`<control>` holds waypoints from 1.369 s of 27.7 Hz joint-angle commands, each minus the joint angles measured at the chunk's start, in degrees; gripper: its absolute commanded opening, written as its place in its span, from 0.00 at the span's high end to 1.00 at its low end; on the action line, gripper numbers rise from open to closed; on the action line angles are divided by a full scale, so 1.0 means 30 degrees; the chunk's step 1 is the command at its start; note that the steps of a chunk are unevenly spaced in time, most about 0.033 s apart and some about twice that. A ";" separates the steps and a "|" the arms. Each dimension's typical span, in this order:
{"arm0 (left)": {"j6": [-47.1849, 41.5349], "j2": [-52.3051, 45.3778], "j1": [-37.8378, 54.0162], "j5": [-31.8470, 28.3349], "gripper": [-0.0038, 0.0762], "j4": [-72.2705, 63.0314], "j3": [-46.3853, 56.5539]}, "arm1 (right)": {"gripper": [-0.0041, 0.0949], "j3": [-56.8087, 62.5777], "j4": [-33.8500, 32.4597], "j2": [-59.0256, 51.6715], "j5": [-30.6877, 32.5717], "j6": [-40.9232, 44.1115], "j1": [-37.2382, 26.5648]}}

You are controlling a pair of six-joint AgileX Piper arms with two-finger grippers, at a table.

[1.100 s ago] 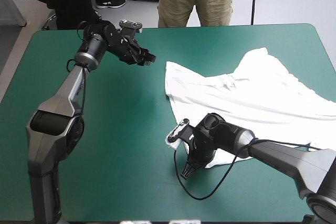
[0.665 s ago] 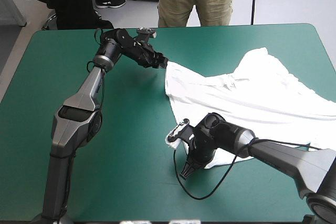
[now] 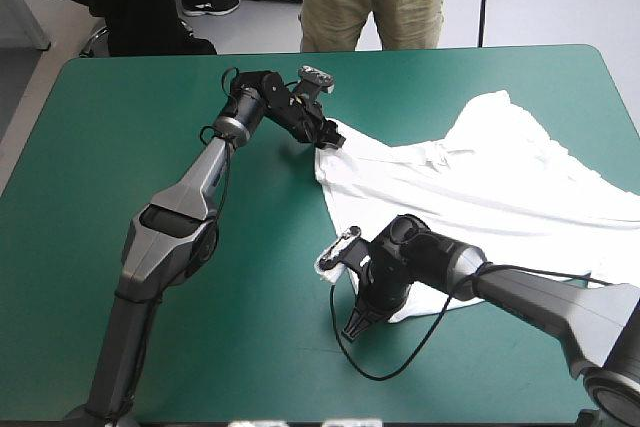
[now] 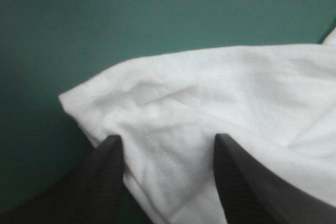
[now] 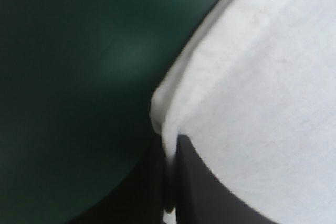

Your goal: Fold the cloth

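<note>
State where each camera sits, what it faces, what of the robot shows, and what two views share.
High view: above and behind the robot, facing forward and down at the table; both arms, left gripper and right gripper.
Left wrist view: above that wrist, along its open fingers at a T-shirt corner.
Right wrist view: above that wrist, along its fingers, shut on the T-shirt's edge.
Shared: every view shows the T-shirt on the table.

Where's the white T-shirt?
In the high view the T-shirt lies spread on the table's right half, one corner inside the open left gripper, another pinched by the right gripper.
</note>
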 commanded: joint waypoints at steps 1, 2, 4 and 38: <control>-0.0615 -0.0724 -0.0292 -0.0031 0.47 0.1430 -0.0258 | 0.98 0.0168 0.3166 0.0204 0.0146 -0.0036 0.0306; -0.0670 -0.0724 -0.0318 0.0124 0.47 0.1660 -0.0407 | 0.98 0.0168 0.3166 0.0204 0.0146 -0.0036 0.0306; -0.0816 -0.0724 -0.0318 0.0162 0.47 0.1924 -0.0849 | 0.98 0.0168 0.3115 0.0204 0.0146 -0.0036 0.0306; -0.0523 -0.2849 0.0065 0.3518 0.97 0.1707 -0.2902 | 0.98 -0.0578 0.1579 -0.2626 0.0562 0.1847 0.0306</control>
